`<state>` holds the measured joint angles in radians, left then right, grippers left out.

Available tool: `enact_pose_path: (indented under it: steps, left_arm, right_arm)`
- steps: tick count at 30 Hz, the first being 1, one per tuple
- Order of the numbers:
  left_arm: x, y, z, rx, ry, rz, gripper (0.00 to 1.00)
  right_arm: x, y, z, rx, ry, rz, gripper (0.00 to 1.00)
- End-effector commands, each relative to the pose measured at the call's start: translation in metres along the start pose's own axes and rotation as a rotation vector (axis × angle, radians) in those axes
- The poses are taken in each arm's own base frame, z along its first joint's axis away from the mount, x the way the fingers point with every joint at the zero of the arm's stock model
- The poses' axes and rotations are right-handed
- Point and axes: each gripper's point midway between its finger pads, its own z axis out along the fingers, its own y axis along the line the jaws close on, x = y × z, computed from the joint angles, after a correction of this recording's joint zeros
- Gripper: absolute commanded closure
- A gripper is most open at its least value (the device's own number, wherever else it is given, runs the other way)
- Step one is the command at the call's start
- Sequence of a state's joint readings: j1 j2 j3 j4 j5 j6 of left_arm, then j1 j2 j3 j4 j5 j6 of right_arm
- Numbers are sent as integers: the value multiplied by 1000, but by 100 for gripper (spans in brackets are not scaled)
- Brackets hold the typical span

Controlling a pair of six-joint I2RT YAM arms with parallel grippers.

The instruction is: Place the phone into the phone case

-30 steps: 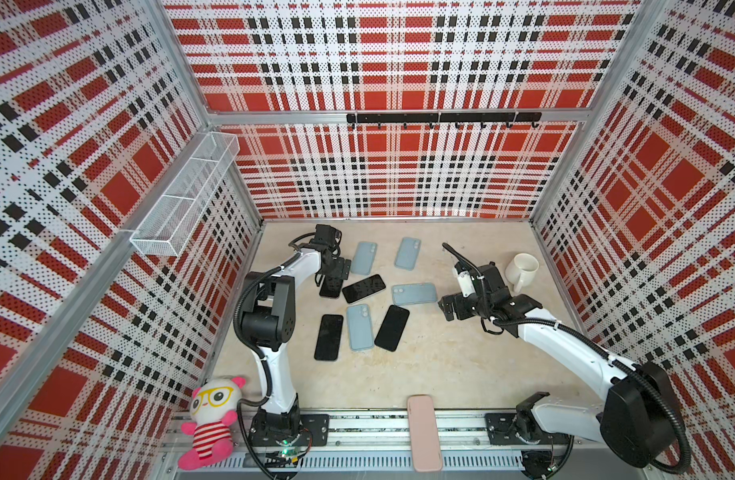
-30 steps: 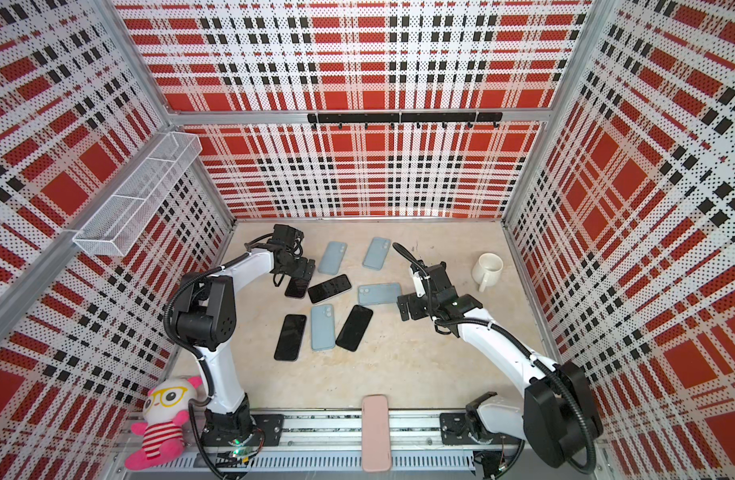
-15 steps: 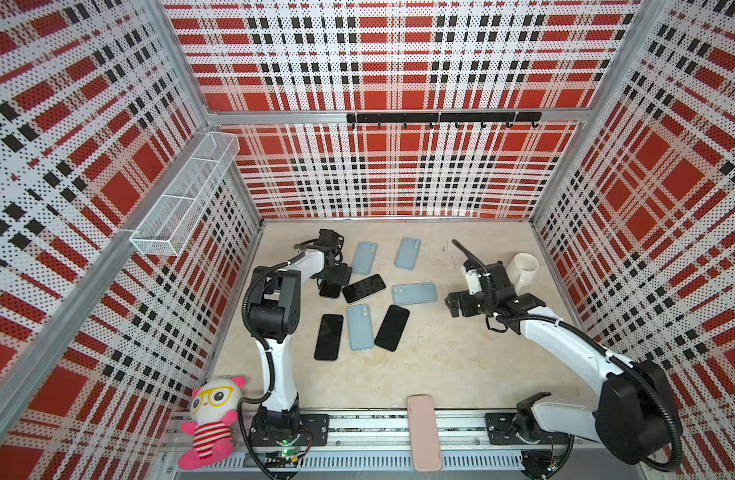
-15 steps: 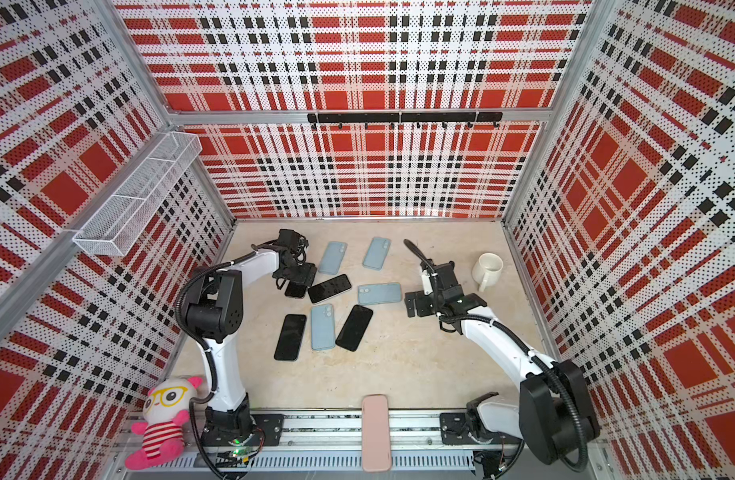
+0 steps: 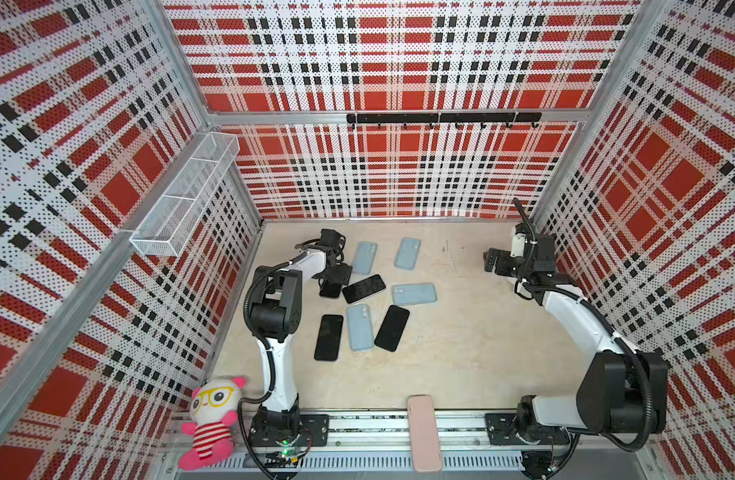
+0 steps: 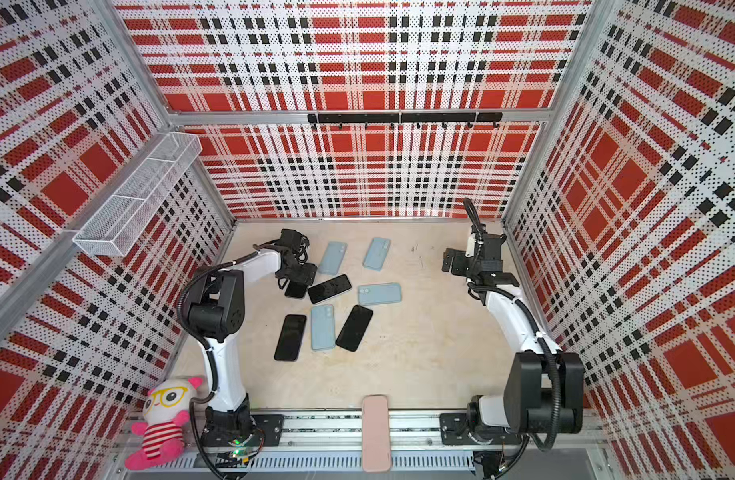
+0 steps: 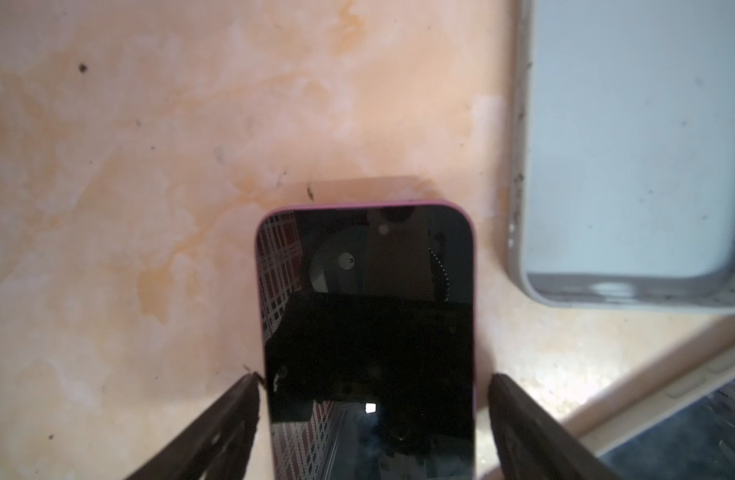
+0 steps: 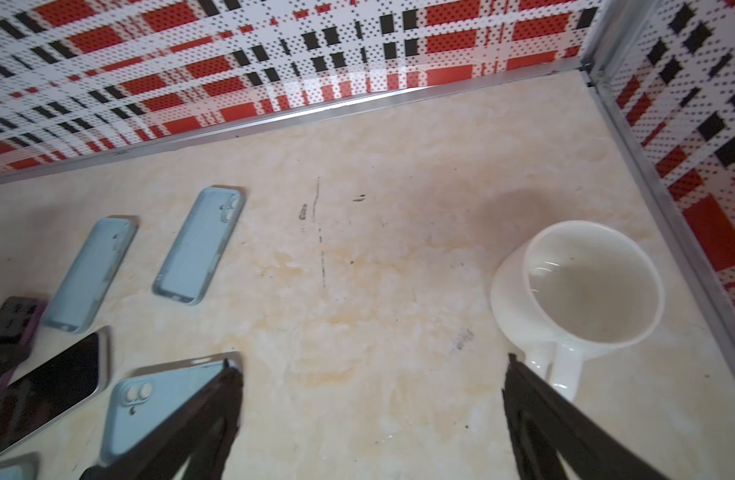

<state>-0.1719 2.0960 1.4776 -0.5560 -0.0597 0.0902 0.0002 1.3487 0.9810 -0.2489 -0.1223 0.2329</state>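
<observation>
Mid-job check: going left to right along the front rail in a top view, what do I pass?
plush toy → left arm base → pink case → right arm base

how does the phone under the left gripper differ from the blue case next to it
The pink-edged phone shows a glossy black screen; the light blue case is pale and matte. The phone lies between the fingers of the open left gripper; the case lies outside them. Both have rounded corners.
</observation>
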Motion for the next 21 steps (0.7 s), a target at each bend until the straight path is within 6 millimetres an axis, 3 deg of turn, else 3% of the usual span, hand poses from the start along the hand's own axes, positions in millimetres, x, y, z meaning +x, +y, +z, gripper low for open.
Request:
enact_pose_path:
  steps: [1,5,10,15,21]
  left_arm:
    - [21,-3,22,2,83,15,17]
    - [19,-2,17,-2,87,11,23]
    - [10,3,-2,-22,66,-4,27]
    - [-6,3,-35,-8,10,-33,27]
    - [-4,-2,-63,8,-24,-61,25]
  right_arm:
    - [19,20,-12,-100,36,8,0]
    - [41,20,-22,-103,75,10,0]
    - [59,25,-28,-120,109,-1,0]
    - [71,52,-24,-190,136,-48,0]
    - [88,87,-18,-324,178,-39,0]
